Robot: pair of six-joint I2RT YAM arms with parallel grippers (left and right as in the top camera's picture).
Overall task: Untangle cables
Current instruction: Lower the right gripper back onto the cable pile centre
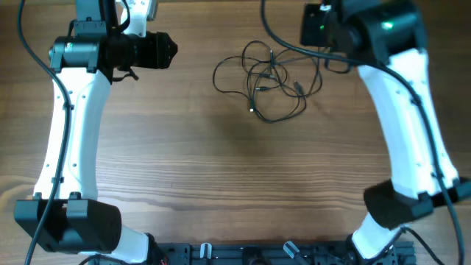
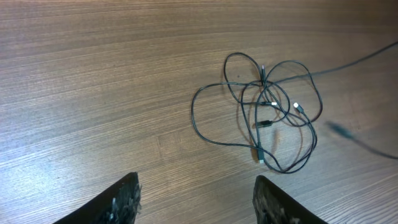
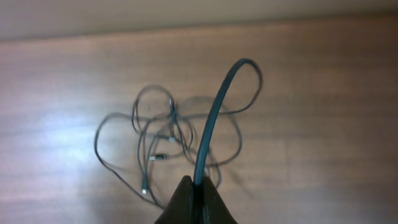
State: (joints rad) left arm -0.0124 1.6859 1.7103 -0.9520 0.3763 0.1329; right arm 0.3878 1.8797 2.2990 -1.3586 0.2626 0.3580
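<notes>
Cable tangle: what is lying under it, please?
Only the bare wooden table shows through the loops of the cables. Where strands cross, the lower ones are partly covered, so their order is unclear.

A wooden tabletop [image 1: 221, 177] fills the view, mid-brown, its grain running from side to side in long streaks with a few darker bands. Along its near edge lies a black strip [image 1: 243, 255] carrying small pale pieces. Past the far edge, the right wrist view shows a plain beige band [image 3: 186, 12], blurred.
</notes>
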